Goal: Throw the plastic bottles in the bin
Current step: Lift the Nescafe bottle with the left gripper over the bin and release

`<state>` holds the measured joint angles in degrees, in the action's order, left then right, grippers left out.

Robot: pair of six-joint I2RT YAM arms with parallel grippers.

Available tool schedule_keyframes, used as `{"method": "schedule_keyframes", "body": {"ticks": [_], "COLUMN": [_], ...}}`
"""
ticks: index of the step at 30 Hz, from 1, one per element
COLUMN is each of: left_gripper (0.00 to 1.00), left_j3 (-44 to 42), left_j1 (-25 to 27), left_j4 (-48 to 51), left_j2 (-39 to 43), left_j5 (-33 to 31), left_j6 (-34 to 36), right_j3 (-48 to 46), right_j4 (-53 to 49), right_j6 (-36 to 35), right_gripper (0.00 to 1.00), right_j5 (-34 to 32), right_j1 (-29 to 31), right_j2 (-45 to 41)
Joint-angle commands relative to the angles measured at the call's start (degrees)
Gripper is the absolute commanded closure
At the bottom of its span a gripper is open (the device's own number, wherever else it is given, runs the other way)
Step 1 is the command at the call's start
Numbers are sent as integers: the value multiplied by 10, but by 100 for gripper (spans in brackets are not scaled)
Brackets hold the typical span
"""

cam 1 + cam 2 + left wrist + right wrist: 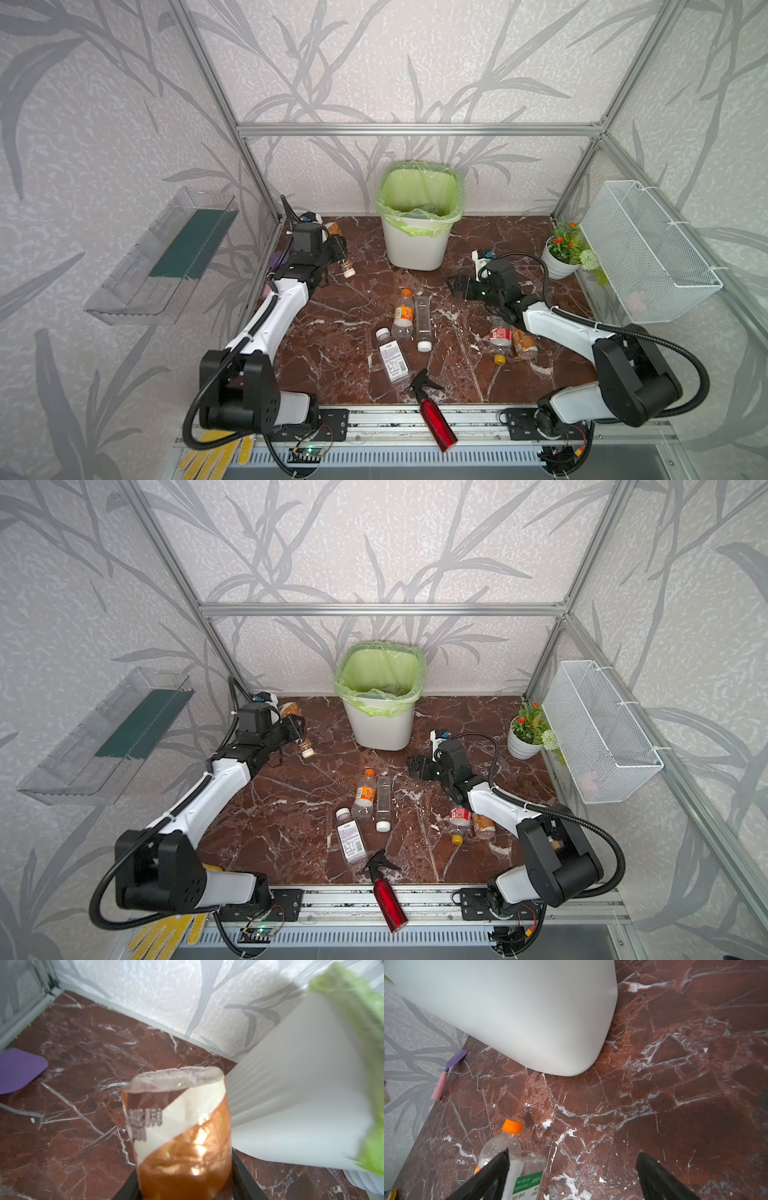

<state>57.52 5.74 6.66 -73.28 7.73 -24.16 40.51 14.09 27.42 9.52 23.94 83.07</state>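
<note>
My left gripper [338, 249] [185, 1188] is shut on a clear plastic bottle with a brown coffee label [180, 1126] [333, 228] at the back left, left of the bin, with its white cap [349, 272] pointing down. The white bin [415, 249] [380, 729] [291, 1084] with a green bag stands at the back centre. My right gripper [457, 286] [573, 1153] hangs open and empty right of the bin. Several more bottles lie on the marble: an orange-capped one [403, 313] [506, 1145], a square clear one [423, 322] [527, 1176], a white-labelled one [392, 359], a red-labelled one [500, 338] and a brown one [524, 343].
A red spray bottle [434, 415] lies across the front rail. A white flower pot [561, 257] and a wire-mesh basket [648, 249] are at the right wall. A clear shelf [166, 253] hangs on the left wall. A purple scraper [18, 1070] [456, 1059] lies at the back left.
</note>
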Motion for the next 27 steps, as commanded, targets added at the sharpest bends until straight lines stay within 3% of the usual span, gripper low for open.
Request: {"method": "schedule_keyframes", "body": {"ticks": [1,6,8,11,14,15,16,17,20,23,27], "left_gripper": [55,57,58,55,25,8,1,1,1,1,1], "left_j3": [-22,23,103,293,521,572,608,632,601,477,299], "left_j1": [31,88,117,148,153,153,153,154,153,147,94], "left_j4": [-57,-84,-74,-23,103,130,151,171,197,167,107], "left_j2": [90,126,83,-34,-172,-205,-223,-234,-208,-122,22], "left_j5": [-9,60,80,120,101,86,77,62,-27,-99,-117], "left_j6": [61,124,164,192,188,182,180,174,155,153,108], "right_j3": [15,6,3,2,2,1,1,-2,-14,-19,-11], "right_j4": [-5,-3,3,17,27,27,26,24,22,13,-7], "right_j6": [-9,-9,-6,0,5,5,4,4,3,-1,-7], "right_gripper": [5,5,5,5,5,5,5,5,5,5,5], "right_j5": [4,-4,-6,-5,-4,-4,-4,-5,-7,-5,0], "right_j1": [3,12,15,18,21,22,22,22,22,22,23], "right_j2": [10,6,7,12,12,10,8,4,-9,-16,-22]}}
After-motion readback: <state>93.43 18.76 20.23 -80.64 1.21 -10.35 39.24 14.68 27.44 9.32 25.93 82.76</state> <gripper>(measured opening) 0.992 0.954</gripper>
